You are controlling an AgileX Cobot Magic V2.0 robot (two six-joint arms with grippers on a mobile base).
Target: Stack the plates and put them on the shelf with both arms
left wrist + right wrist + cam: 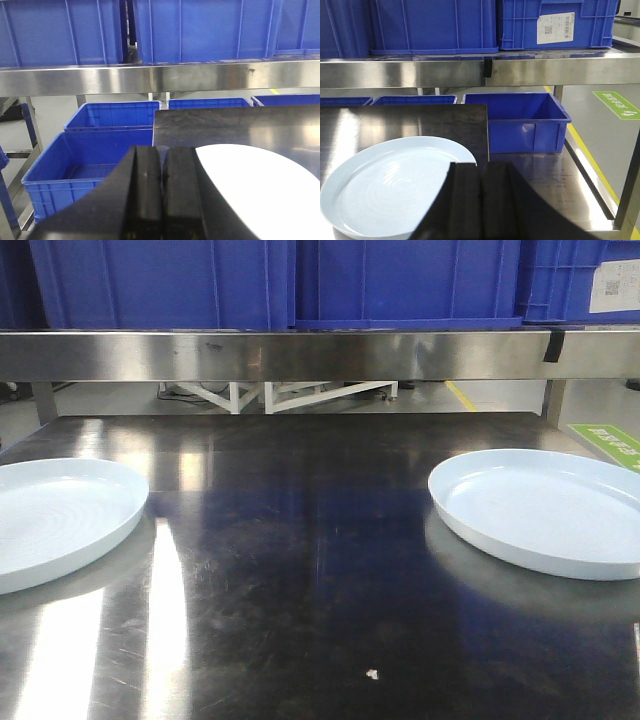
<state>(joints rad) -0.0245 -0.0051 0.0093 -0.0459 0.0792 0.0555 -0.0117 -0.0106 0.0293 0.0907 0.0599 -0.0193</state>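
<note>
- left plate (60, 520): flat on counter (300, 570), at left edge
- right plate (545, 510): flat at right edge, well apart from left plate
- shelf (300, 355): above the counter's far edge, carrying blue crates (160, 280)
- left gripper (161, 195): jaws pressed together, empty, near left plate's rim
- right gripper (480, 200): jaws closed, empty, near right plate's rim

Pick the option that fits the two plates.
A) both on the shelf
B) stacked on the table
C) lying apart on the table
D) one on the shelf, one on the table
C: the left plate and right plate lie apart on the table, bare steel between them; the shelf shows only crates.
</note>
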